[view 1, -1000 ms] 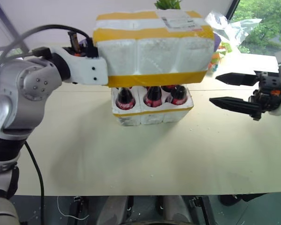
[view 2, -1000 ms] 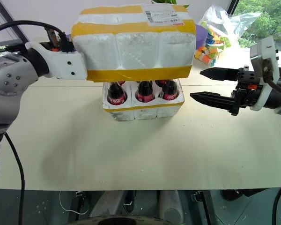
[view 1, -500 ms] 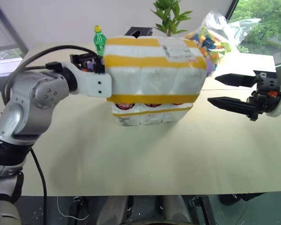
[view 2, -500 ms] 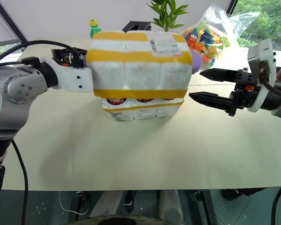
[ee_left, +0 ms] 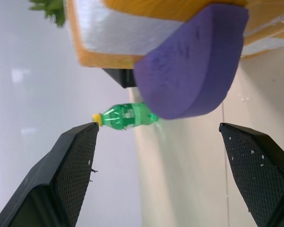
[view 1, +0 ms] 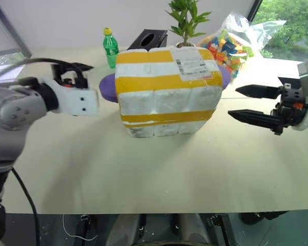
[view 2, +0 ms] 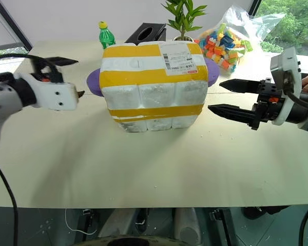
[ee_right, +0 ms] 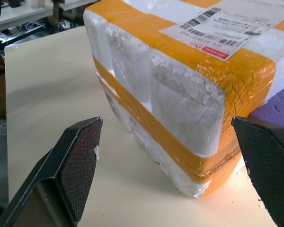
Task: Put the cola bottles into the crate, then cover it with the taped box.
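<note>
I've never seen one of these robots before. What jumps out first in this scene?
A big white foam box banded in yellow tape sits mid-table, down over a low foam crate. The left gripper and the right gripper hang open on either side of it, neither touching it. Behind it are a green bottle, a plant and a bag of colourful blocks.

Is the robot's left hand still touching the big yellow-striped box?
Apart. In the left eye view, bare table shows between the left gripper and the taped box.
</note>
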{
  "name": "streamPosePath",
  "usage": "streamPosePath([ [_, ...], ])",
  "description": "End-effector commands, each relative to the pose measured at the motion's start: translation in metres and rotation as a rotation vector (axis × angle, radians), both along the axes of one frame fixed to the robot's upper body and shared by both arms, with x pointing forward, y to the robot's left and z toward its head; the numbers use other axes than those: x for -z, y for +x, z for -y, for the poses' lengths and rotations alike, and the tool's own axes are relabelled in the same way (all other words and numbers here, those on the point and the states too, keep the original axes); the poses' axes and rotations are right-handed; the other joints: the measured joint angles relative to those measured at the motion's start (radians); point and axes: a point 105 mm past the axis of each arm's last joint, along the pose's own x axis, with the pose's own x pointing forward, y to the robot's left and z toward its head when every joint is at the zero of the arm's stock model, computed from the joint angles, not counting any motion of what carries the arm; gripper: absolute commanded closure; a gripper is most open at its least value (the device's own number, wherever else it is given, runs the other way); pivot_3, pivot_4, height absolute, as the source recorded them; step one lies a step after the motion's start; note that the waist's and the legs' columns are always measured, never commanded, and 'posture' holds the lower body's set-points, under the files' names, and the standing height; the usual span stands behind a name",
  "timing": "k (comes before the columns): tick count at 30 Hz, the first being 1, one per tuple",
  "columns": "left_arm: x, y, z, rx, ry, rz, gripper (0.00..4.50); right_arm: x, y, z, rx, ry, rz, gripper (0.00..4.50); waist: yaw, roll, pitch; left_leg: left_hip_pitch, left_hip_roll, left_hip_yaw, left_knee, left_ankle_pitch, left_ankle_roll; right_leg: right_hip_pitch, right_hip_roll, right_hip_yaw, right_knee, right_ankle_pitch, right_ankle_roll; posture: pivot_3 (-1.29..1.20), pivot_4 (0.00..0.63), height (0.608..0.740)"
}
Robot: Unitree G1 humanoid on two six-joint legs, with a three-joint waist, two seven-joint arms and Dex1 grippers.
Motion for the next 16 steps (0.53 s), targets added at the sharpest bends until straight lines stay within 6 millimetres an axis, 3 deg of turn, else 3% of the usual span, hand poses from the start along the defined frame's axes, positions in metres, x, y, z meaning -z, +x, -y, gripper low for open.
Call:
streamPosePath([
  [1,-0.013,-0.016,-0.017,0.065,-0.278,-0.118,0.23,-0.009,-0.003,0.003,0.002,-0.020,0.045,0.00,-0.001,0.000,0.000,0.000,0.000,0.000,0.000,0.000,0.000,0.000,0.000,0.000,0.000,0.000,0.000,0.00,0.150,0.732],
  [5,0.005,-0.038,-0.052,0.047,-0.745,-0.631,0.23,0.000,-0.001,0.009,0.016,-0.057,0.025,0.00,-0.004,0.000,0.000,0.000,0.000,0.000,0.000,0.000,0.000,0.000,0.001,-0.001,0.001,0.000,0.000,0.00,0.150,0.732],
  [9,0.006,-0.070,-0.059,0.154,-0.900,-0.964,0.23,0.011,0.002,0.019,0.032,-0.111,-0.003,0.00,-0.006,0.001,0.001,0.001,0.000,0.000,0.000,0.000,0.000,0.000,0.003,-0.002,0.001,0.000,0.000,0.00,0.150,0.732],
  [12,0.014,-0.064,-0.066,0.089,-0.916,-1.022,0.23,0.020,0.009,0.029,0.058,-0.137,-0.019,0.00,-0.002,0.001,0.001,0.002,0.000,0.000,0.001,0.000,0.000,0.002,0.003,-0.002,0.001,0.000,0.000,0.00,0.150,0.732],
  [16,0.014,-0.059,-0.062,0.078,-0.902,-1.008,0.23,0.020,0.013,0.027,0.053,-0.123,-0.002,0.00,-0.002,0.002,0.001,0.004,0.000,0.000,0.000,0.000,0.000,0.003,0.000,0.000,0.001,-0.001,-0.001,0.00,0.150,0.732],
])
